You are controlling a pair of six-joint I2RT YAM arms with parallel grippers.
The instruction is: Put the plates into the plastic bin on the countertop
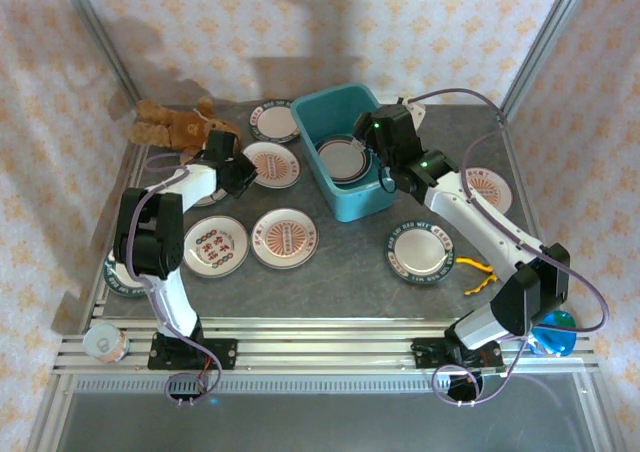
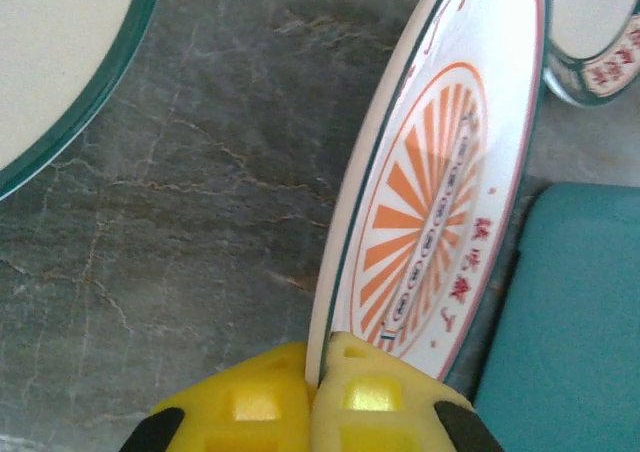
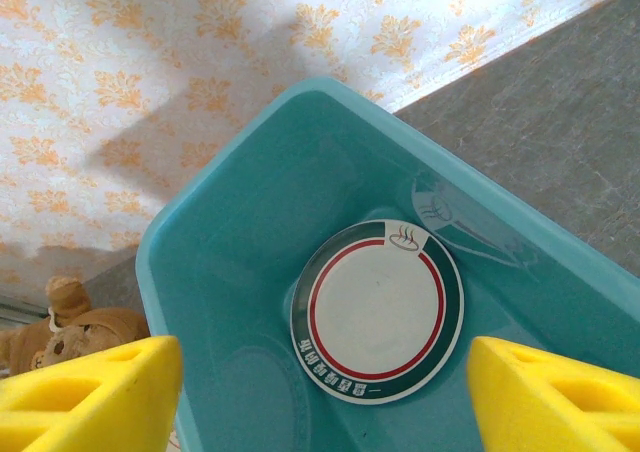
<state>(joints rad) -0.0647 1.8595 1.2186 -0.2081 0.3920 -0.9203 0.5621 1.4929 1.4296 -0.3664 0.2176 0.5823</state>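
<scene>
The teal plastic bin (image 1: 352, 204) stands at the back middle of the dark countertop (image 1: 340, 277). One green-rimmed plate (image 3: 377, 312) lies flat on its floor. My right gripper (image 1: 386, 168) hovers over the bin, open and empty, with its yellow fingers (image 3: 90, 397) wide apart. My left gripper (image 2: 322, 372) is shut on the rim of an orange sunburst plate (image 2: 430, 212), just left of the bin wall (image 2: 570, 312). More plates lie around: one at the back (image 1: 273, 120), two in front (image 1: 215, 245) (image 1: 284, 238), and a green-rimmed one (image 1: 422, 251).
A teddy bear (image 1: 180, 124) lies at the back left. Other plates sit at the right (image 1: 487, 187) and far left (image 1: 120, 277). A yellow-orange object (image 1: 478, 272), a small blue round object (image 1: 553, 332) and a small cup (image 1: 104, 344) lie near the aluminium rail (image 1: 330, 357).
</scene>
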